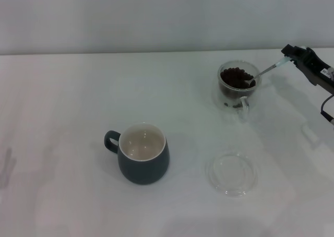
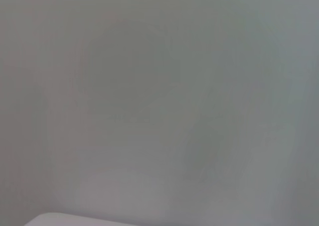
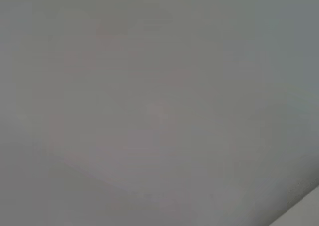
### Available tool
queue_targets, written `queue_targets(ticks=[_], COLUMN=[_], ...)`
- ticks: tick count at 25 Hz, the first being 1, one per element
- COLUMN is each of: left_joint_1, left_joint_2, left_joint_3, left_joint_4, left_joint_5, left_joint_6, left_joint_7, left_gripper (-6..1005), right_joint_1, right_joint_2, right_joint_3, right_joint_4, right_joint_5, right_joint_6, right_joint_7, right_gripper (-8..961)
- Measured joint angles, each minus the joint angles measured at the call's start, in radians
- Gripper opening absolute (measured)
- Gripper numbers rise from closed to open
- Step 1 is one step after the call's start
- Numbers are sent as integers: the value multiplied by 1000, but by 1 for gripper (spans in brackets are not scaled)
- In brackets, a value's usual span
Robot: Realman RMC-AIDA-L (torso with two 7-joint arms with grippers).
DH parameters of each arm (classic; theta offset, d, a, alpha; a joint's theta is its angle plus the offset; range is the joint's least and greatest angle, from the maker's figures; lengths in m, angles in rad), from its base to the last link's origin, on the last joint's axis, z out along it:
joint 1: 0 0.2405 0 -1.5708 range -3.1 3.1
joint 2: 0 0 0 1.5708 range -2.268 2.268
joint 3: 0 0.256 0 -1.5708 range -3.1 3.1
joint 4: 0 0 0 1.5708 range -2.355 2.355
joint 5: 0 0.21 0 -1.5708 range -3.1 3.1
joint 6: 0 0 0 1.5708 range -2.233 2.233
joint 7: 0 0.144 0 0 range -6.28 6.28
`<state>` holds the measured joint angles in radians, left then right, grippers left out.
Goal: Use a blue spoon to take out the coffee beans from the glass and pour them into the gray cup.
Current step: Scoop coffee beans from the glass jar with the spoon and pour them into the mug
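Nearest, the glass dish (image 1: pixel 232 173) and gray cup (image 1: pixel 142 153) sit empty; right gripper (image 1: pixel 288 56) grips the blue spoon (image 1: pixel 263 72), dipped among coffee beans (image 1: pixel 237 78) in the glass (image 1: pixel 237 86); transfer pending.

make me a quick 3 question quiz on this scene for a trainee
1. True or false: the gray cup already holds coffee beans.
2. Which thing lies nearest the gray cup? A) the glass B) the flat glass dish C) the right gripper
3. Fill in: the bowl of the blue spoon is inside the ____.

Key
1. False: its cream inside shows bare; the beans are in the glass.
2. B
3. glass. The right gripper holds the spoon's handle from the far right side of the table. The left gripper is not in view.
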<state>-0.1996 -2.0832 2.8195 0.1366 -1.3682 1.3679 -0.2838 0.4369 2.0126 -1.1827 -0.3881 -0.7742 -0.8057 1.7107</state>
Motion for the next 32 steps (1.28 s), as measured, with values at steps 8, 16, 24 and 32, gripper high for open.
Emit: queue_targets(ticks=[8, 16, 24, 32], left_joint_1=[3, 3, 2, -6], left_joint_2=[0, 0, 1, 2], left_joint_3=[-2, -2, -2, -2], left_joint_4=[0, 0, 0, -4], left_joint_5=[-1, -1, -24, -25], left_joint_6=[1, 1, 0, 0], left_joint_7=[0, 0, 0, 0], left_gripper=[893, 893, 892, 892], right_joint_1=[0, -1, 5, 18], right_joint_2=[0, -1, -1, 1], right_joint_3=[0, 0, -12, -132], right_joint_4=[65, 82, 100, 105], right_joint_5=[152, 180, 177, 178], right_joint_6=[-55, -78, -195, -291], right_joint_7=[2, 66, 82, 144], right_gripper=[150, 151, 151, 151])
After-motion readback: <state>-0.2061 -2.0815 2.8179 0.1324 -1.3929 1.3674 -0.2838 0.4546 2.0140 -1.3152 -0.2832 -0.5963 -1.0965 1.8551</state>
